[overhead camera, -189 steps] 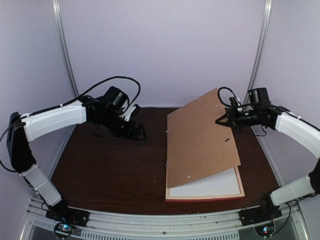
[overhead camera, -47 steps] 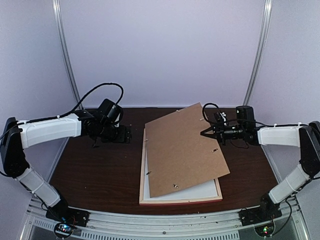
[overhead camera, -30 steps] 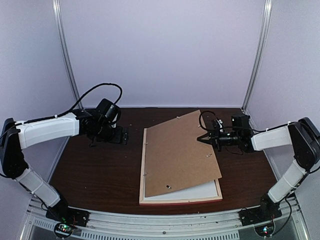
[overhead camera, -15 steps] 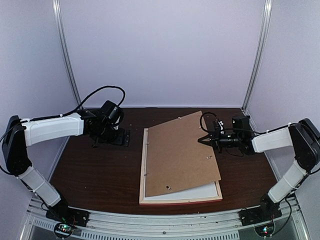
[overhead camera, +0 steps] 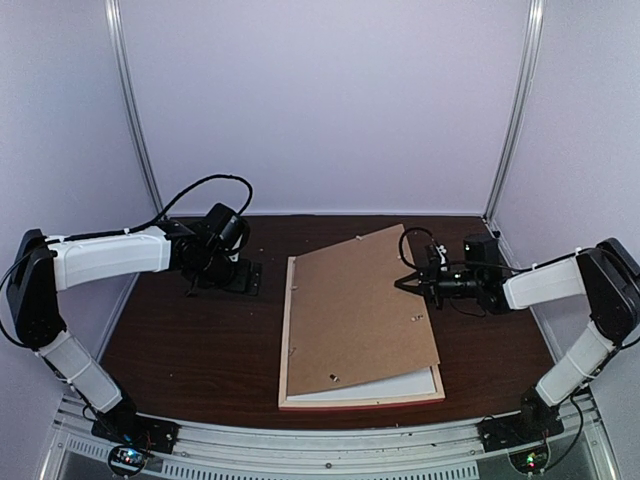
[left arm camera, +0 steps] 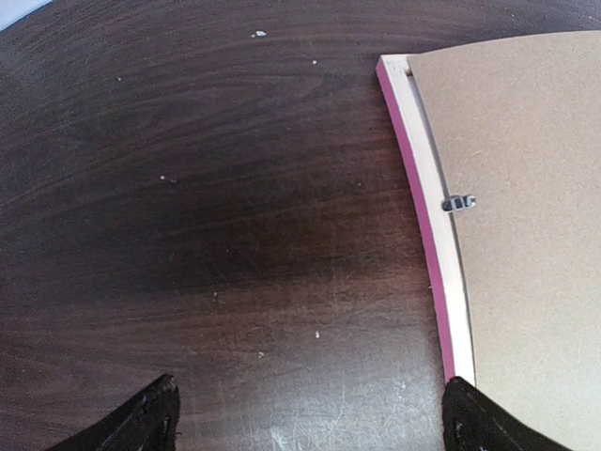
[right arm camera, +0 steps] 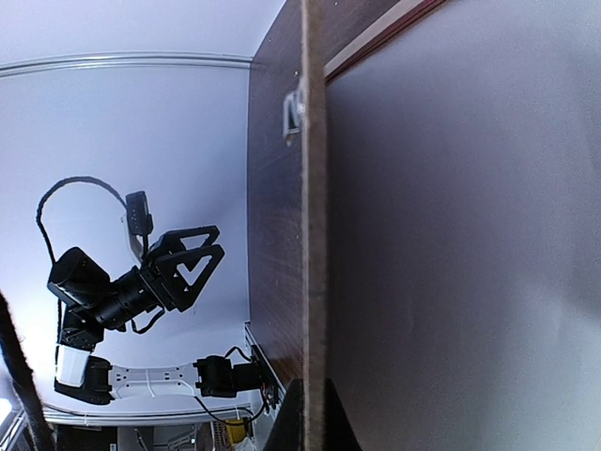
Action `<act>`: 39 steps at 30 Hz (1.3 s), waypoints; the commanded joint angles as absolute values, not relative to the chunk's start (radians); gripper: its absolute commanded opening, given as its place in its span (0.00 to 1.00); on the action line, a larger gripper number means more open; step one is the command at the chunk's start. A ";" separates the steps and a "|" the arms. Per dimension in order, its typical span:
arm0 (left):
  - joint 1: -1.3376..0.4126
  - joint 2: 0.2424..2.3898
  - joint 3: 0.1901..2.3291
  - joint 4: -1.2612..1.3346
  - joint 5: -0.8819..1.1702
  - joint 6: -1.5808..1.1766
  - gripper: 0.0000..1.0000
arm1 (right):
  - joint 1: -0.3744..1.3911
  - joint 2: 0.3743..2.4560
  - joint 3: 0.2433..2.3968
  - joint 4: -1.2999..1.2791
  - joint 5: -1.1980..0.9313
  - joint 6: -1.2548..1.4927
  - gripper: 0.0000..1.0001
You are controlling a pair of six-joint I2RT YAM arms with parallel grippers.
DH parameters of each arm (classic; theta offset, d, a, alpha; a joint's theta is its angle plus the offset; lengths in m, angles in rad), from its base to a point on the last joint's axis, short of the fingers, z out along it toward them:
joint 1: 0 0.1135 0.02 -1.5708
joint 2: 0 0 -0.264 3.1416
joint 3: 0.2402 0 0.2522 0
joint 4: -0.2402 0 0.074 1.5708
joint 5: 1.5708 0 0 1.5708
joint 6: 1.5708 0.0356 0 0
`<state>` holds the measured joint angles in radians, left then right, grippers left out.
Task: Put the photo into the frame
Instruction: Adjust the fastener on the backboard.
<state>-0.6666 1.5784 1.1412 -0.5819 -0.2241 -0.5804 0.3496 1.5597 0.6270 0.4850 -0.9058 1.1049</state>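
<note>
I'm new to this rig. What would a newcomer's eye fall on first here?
The big brown backing board lies askew over the face-down frame at centre, a white sheet showing at its near edge. The right pincer pinches the board's right edge; the left pincer hangs wide open over the dark table, left of the frame.

I am finding no text, label, brand or number that I can read. The backing board (overhead camera: 360,305), the frame (left arm camera: 432,235) and the table (overhead camera: 190,340) are showing only plain surfaces.
</note>
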 commanded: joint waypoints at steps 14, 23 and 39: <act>-0.665 1.602 1.169 -0.575 -0.205 -0.568 0.98 | 0.360 1.499 0.608 0.506 -0.929 1.116 0.00; -0.664 1.611 1.170 -0.574 -0.193 -0.571 0.98 | 0.360 1.494 0.596 0.508 -0.938 1.117 0.00; -0.665 1.624 1.171 -0.572 -0.184 -0.572 0.98 | 0.361 1.510 0.601 0.514 -0.944 1.113 0.00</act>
<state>-0.6666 1.6070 1.1412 -0.5819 -0.1970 -0.5808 0.3531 1.5242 0.5957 0.4679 -0.9085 1.1065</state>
